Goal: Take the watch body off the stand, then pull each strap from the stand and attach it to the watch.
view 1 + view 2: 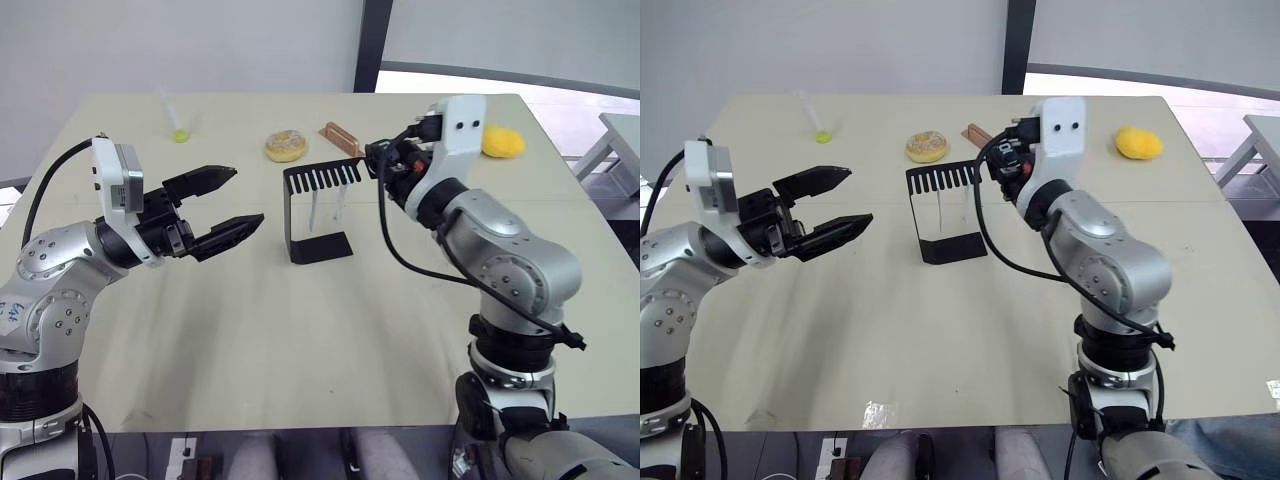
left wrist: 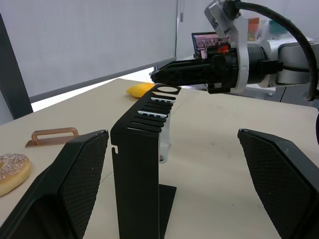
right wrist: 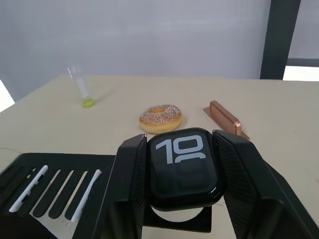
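Left claw [image 1: 228,203]: positioned over the near-left part of the desk [image 1: 300,340], fingers spread wide, nothing between them. It points toward the stand [image 1: 318,212] and remains well apart from it. In the left wrist view the stand's upright is between the two fingers [image 2: 65,189], close to the left one.

Stand: its flat base rests on the middle of the desk. The top arm carries comb slots and ends in a ring hole [image 2: 167,90] at the end nearest the right claw. Two white straps [image 1: 326,208] hang from the slots, beside the upright; their upper ends show as white strips in the slots [image 3: 30,187].

Right claw [image 3: 182,184]: located at the ring end of the stand's top arm, fingers closed on the watch body [image 3: 183,167]. The watch body sits between the two fingers, one finger against each side, screen with light digits facing the wrist camera. It is directly above the ring hole; contact with the stand cannot be determined.

Far side of the desk: a sugared donut [image 1: 286,146], a copper-coloured block [image 1: 340,138] just beside it, a clear tube with a green tip [image 1: 176,122] toward the left, and a yellow object [image 1: 502,141] toward the right.
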